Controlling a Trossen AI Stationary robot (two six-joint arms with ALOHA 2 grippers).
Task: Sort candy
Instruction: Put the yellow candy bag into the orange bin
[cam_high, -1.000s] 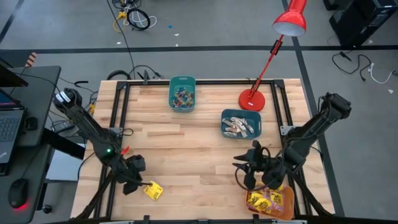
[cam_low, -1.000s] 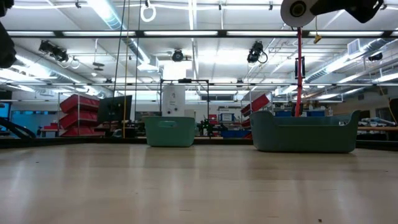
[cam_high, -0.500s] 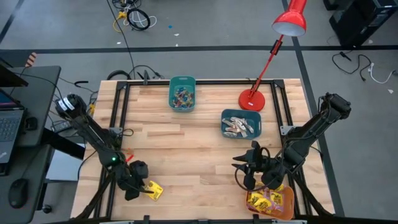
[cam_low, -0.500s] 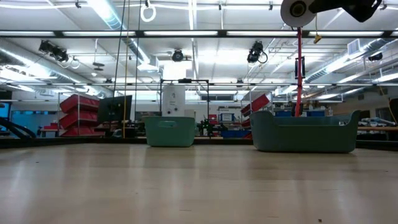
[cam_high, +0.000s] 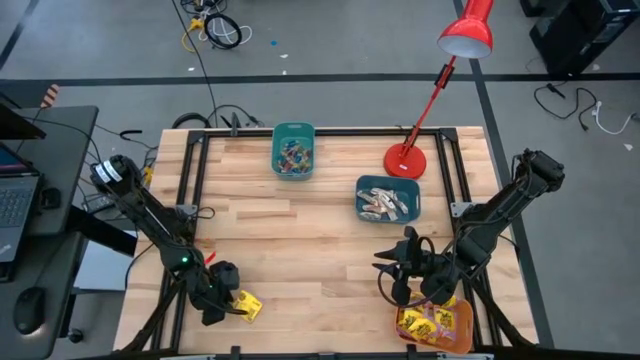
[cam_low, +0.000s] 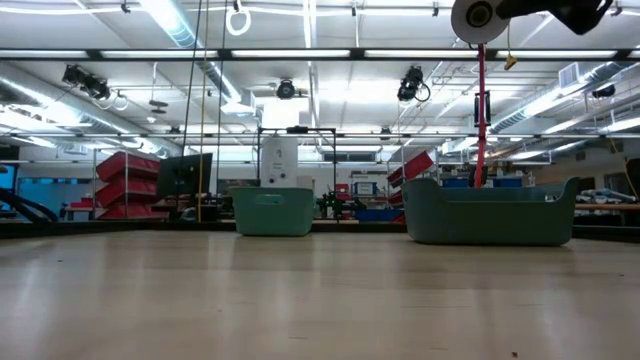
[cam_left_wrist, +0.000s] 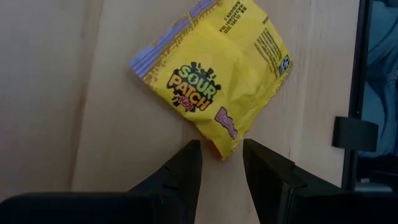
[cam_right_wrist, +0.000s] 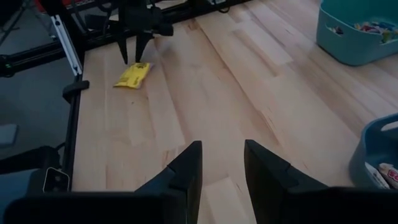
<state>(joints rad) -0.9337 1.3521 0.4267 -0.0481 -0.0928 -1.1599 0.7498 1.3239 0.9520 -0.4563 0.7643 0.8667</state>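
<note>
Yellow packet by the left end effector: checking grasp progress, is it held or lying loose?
Lying loose: yellow packet flat on the table; left end effector open at its corner.

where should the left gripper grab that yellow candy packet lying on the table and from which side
Grip the yellow packet by its near corner, which points between the left gripper's open fingers. It lies flat on the table, so come down from above and pinch that thin corner.

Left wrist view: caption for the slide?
Open left gripper poised at the corner of a yellow candy packet lying flat on the wooden table.
</note>
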